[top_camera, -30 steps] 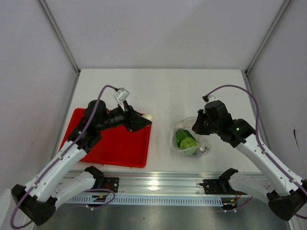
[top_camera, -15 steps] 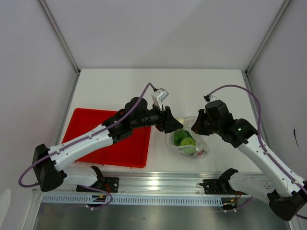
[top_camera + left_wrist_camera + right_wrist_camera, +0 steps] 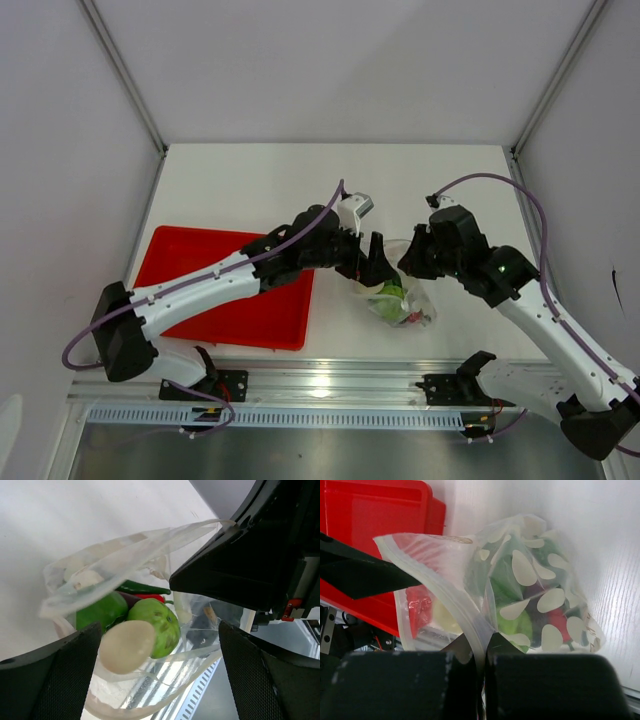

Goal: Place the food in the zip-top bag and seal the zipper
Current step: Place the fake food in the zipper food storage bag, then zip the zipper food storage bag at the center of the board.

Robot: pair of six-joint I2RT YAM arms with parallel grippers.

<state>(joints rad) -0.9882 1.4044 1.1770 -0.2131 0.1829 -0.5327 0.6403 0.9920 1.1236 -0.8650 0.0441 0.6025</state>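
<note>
The clear zip-top bag (image 3: 402, 298) lies on the white table, its mouth lifted. My right gripper (image 3: 412, 262) is shut on the bag's rim strip, which is pinched between its fingers in the right wrist view (image 3: 482, 642). My left gripper (image 3: 378, 262) is at the bag mouth, open (image 3: 159, 650). A pale cream round piece (image 3: 127, 646) sits loose between its fingers, just inside the mouth. Inside the bag are two round green vegetables (image 3: 159, 625), a long green pepper (image 3: 144, 587), a red chili (image 3: 150, 597) and a dark eggplant (image 3: 536, 605).
The red tray (image 3: 250, 315) lies left of the bag, partly under my left arm, and shows in the right wrist view (image 3: 370, 510). A metal rail (image 3: 330, 385) runs along the near table edge. Frame posts stand at the back corners.
My left arm has swung right from above the red tray to the bag mouth, carrying the pale round piece. The right gripper has kept its hold and lifted the rim slightly.
</note>
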